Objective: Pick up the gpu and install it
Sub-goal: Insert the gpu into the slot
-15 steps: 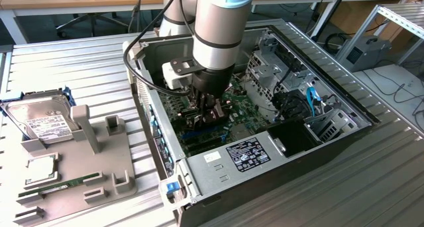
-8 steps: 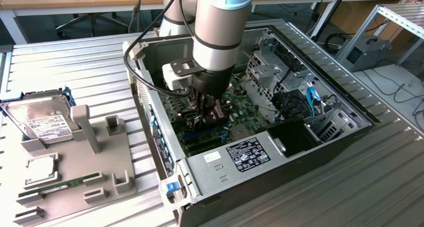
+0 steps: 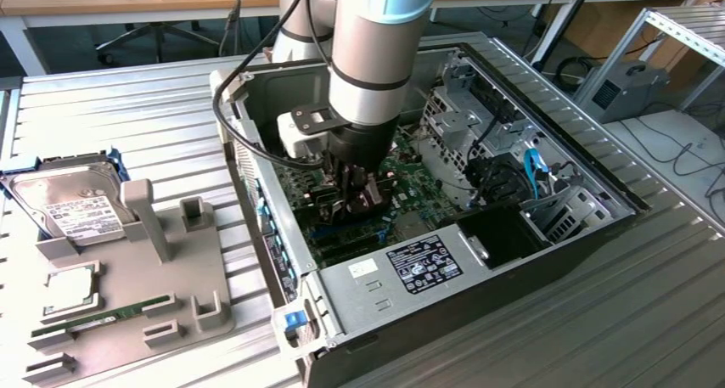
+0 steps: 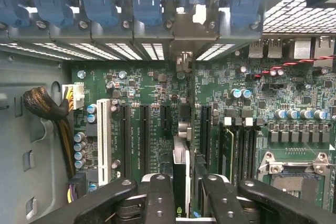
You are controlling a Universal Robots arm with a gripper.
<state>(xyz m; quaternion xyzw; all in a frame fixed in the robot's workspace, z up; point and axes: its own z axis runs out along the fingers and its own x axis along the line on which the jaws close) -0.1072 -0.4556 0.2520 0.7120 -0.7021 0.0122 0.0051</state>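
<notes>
Gripper [image 4: 181,195] clamped on the gpu [image 4: 181,174], seen edge-on, standing upright over the motherboard [image 4: 152,85] slots inside the PC case [image 3: 544,235]. Board lettering unreadable.

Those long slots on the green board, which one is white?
The white slot nearest the cable bundle; the other slots are black.

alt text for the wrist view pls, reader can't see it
The gripper holds the gpu edge-on above a green motherboard inside an open computer case. Black expansion slots run beneath the card, with blue slot clips along the case's rear wall.
</notes>
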